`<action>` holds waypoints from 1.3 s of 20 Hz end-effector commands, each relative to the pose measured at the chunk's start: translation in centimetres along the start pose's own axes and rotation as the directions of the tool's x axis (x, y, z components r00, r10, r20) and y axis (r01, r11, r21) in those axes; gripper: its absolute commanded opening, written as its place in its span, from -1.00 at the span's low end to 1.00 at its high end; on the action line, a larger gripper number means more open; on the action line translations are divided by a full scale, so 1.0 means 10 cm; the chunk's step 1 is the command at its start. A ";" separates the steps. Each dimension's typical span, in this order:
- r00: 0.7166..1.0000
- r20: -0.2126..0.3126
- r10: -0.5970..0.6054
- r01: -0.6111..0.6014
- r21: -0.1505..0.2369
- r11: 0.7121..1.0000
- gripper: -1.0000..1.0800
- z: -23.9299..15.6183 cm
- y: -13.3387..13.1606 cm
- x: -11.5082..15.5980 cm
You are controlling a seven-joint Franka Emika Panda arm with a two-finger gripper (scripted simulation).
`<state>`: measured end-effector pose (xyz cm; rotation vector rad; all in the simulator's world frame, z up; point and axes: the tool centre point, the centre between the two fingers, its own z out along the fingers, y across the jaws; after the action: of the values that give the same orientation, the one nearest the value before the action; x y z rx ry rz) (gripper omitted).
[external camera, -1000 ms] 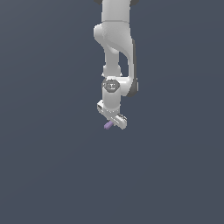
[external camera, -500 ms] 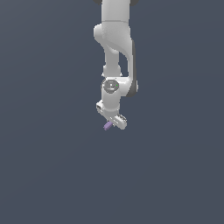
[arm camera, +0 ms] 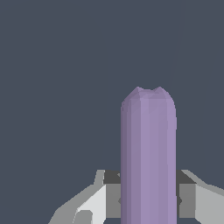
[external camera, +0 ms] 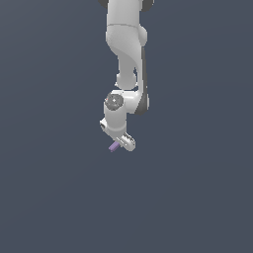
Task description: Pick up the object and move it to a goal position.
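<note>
The object is a thin light-purple rod. In the exterior view it sticks out from the underside of my white gripper, held in the air above the dark grey floor. In the wrist view the rod stands large between the two grey fingers, which are closed against its sides. The fingertips are hidden behind the hand in the exterior view.
The white arm hangs down from the top of the exterior view. A plain dark grey surface fills everything around. No goal marker shows.
The gripper with the rod has shifted clearly to the left and a little down in the exterior view; the grip on the rod is unchanged.
</note>
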<state>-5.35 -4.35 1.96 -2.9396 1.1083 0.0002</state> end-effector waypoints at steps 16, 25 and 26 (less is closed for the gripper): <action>1.000 0.000 0.000 0.000 0.000 1.000 -1.00 -0.11 0.23 1.37; 1.000 0.000 0.000 0.000 0.000 1.000 -1.00 -0.14 0.27 1.73; 1.000 0.000 0.000 0.000 0.000 1.000 -1.00 -0.14 0.27 1.75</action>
<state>5.70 -17.69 3.31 -2.9393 1.1099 -0.0002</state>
